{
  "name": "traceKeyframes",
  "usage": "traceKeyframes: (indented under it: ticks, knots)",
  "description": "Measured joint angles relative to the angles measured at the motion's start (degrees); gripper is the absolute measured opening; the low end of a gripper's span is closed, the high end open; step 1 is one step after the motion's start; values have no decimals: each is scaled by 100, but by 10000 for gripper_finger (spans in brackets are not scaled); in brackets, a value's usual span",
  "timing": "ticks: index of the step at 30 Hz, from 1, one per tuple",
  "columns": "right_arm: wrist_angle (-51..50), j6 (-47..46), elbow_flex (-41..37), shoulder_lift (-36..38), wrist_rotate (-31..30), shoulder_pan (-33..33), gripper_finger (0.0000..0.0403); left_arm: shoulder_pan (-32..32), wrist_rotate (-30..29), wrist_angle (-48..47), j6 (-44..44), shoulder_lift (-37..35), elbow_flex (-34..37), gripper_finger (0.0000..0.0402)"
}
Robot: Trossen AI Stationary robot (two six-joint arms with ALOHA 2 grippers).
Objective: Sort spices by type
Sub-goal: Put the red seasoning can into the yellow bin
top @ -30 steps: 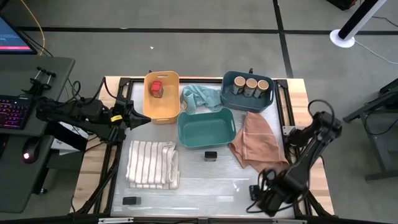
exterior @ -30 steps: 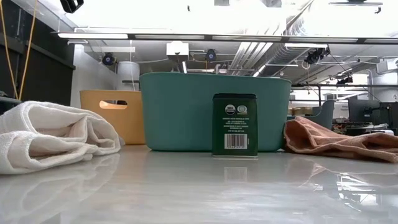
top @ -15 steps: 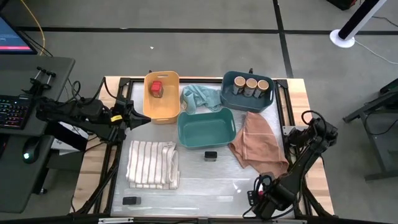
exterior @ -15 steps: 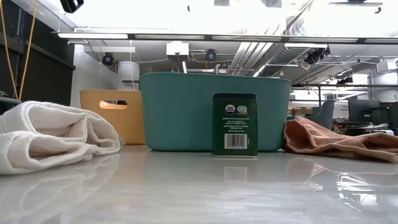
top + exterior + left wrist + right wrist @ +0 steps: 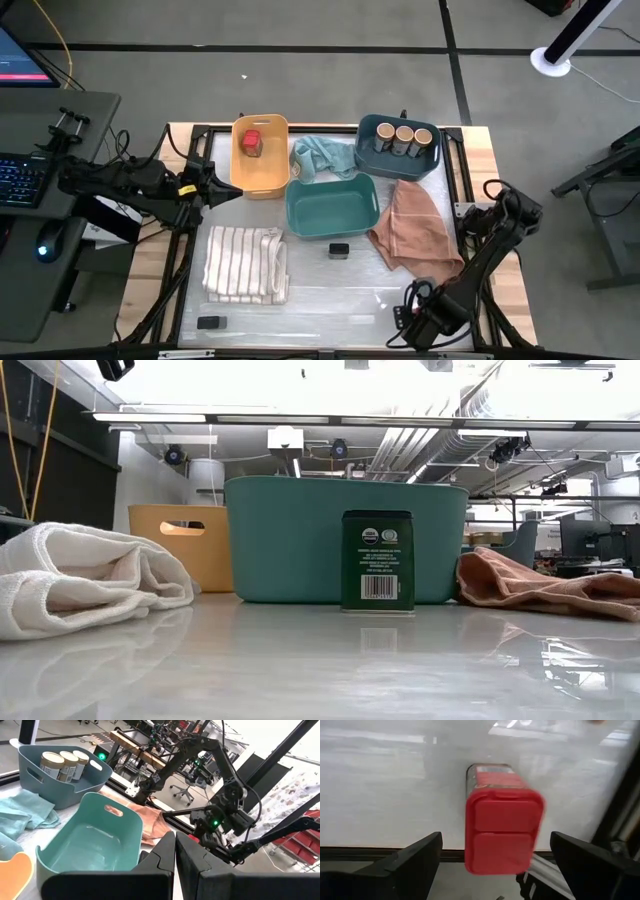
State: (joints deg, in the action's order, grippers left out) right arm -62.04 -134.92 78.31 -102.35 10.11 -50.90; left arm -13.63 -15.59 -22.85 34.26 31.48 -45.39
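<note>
Right gripper is low at the near right corner of the table, fingers spread wide either side of a red-topped jar, lined up for a grab, not yet closed on it. Left gripper waits by the yellow bin, fingers pressed together, holding nothing.

The sorting shows: each kind gets its own bin. One red-topped jar sits in the yellow bin, three tan-lidded jars in the blue bin. The teal bin is empty, surely meant for tins. One black tin stands just in front of it, another tin lies at the near left. Three cloths lie around.
</note>
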Motion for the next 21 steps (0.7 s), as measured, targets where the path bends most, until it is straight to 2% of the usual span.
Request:
traceKeyframes:
  ticks: [9,17,21]
  knots:
    - [429,133,-531,-4,-27,-8,366,0,0,0,2,0,0,0]
    - [463,247,-610,-4,-140,40,364,0,-1,1,4,1,0,0]
    - [547,290,-610,-4,-28,40,339,0,-2,0,4,0,0,0]
